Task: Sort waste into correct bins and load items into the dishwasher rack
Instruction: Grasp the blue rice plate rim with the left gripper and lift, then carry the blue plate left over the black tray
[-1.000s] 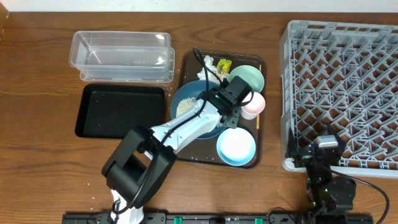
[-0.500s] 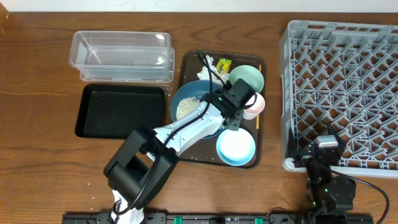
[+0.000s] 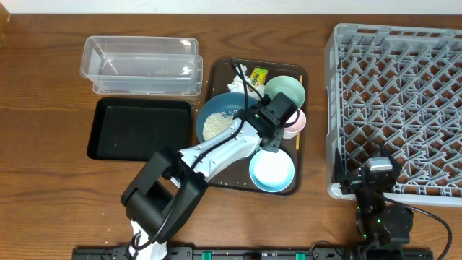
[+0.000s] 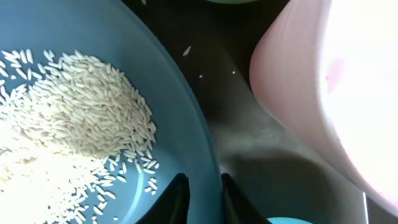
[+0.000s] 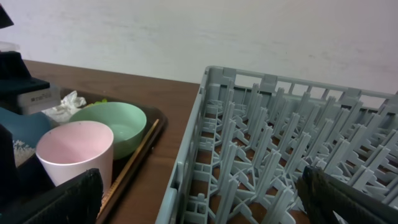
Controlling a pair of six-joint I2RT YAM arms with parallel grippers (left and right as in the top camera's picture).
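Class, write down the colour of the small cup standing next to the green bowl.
Pale pink. The cup shows best in the right wrist view.

Table [image 3: 43, 87]: brown wood, grain running left to right, fills nearly all of the overhead view. Behind the table's far edge is a plain white wall [image 5: 186, 37], lightly textured and matte. Along the table's near edge runs a black rail [image 3: 260, 254] with small green parts. Tan object [image 3: 3, 22] at the table's far-left corner, can't tell what. Light is soft and even, with a faint sheen on the tabletop and short, diffuse shadows.
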